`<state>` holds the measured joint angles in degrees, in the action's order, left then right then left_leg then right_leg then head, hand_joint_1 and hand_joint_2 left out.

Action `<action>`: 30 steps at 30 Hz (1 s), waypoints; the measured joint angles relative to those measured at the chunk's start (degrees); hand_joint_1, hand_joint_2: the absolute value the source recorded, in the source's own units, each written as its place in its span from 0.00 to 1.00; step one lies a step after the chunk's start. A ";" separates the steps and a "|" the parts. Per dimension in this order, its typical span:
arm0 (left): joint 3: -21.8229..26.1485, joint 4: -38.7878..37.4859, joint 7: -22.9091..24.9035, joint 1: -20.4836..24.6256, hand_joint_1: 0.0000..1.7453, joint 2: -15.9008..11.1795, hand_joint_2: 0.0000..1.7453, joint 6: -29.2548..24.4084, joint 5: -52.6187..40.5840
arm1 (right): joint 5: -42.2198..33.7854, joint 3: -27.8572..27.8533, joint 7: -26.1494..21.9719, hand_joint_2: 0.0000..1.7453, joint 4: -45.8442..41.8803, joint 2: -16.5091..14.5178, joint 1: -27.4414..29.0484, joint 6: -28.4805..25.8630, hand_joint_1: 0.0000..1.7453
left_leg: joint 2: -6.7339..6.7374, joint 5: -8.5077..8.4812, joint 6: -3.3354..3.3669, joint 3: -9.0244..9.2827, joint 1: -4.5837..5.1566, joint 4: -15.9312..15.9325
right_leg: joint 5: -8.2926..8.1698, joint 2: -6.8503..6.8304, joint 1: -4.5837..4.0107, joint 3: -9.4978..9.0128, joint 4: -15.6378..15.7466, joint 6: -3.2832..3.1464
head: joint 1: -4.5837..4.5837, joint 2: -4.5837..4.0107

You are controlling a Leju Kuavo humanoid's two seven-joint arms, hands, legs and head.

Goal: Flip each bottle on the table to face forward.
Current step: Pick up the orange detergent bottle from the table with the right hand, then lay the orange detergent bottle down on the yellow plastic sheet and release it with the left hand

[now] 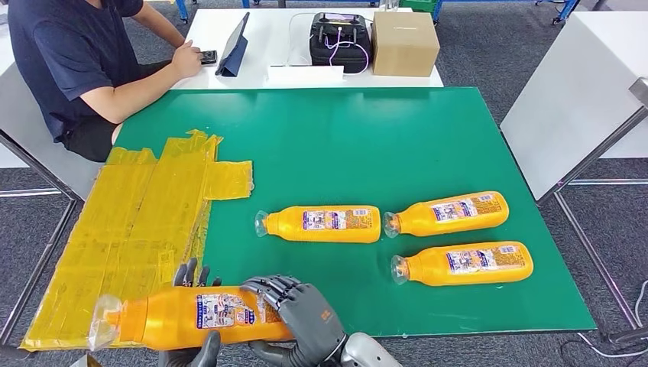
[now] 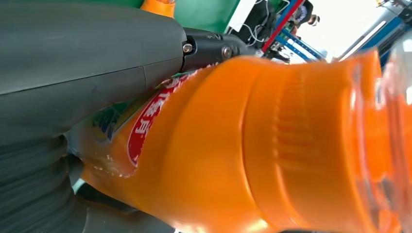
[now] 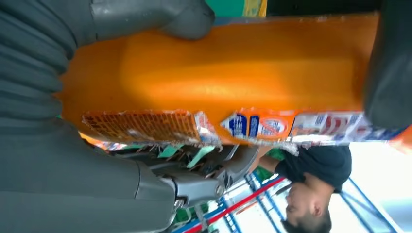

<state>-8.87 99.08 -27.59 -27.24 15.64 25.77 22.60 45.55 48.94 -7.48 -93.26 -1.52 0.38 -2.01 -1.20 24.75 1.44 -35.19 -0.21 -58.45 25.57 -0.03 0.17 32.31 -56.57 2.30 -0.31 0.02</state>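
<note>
head view: bottle (image 1: 191, 315) between fingers (image 1: 269, 287)

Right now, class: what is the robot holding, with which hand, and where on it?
Both hands hold one orange bottle: the left hand around its labelled middle, the right hand at its base end.

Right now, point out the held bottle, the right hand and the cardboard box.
held bottle (image 1: 218, 312): head view, on its label.
right hand (image 1: 312, 319): head view, on the back of the hand.
cardboard box (image 1: 404, 43): head view, on its front face.
</note>
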 joint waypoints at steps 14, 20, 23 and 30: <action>-0.22 0.59 -0.98 0.56 1.00 -0.55 1.00 -4.90 -4.34 | 1.51 -0.22 1.87 1.00 2.73 -0.75 -0.77 -2.16 0.00 | -0.02 0.00 0.00 0.00 0.00 0.00 | 0.00 0.00 0.00 -0.02 0.00 0.00 | 0.00 0.00; 0.54 5.41 0.76 0.69 1.00 -0.35 1.00 -19.53 -26.86 | 3.94 -4.09 6.25 1.00 2.66 -0.49 0.85 -5.02 0.00 | -0.01 0.00 0.00 0.00 0.00 0.00 | 0.00 0.00 0.00 -0.02 0.00 0.00 | -0.01 0.00; 2.14 7.92 3.52 0.95 1.00 -0.89 1.00 -29.42 -45.15 | 3.70 -7.59 8.69 1.00 1.50 0.34 1.18 -4.01 0.00 | -0.02 0.00 0.00 -0.01 0.01 0.00 | -0.01 -0.01 0.01 -0.02 0.00 0.00 | 0.00 0.00; 8.68 8.48 8.31 5.67 1.00 -3.53 1.00 -44.46 -75.58 | -1.53 -15.61 9.74 1.00 -0.02 3.08 -2.03 2.47 0.00 | -0.01 -0.08 0.01 0.04 0.00 0.00 | -0.05 0.00 0.00 -0.08 -0.01 0.01 | 0.00 0.00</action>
<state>-0.19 107.56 -19.28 -21.57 12.10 -18.68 -52.98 44.02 33.33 2.26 -93.29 1.56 -1.65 0.46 -1.21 24.67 1.45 -35.16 -0.22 -58.45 25.52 -0.03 0.17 32.23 -56.58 2.31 -0.31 0.02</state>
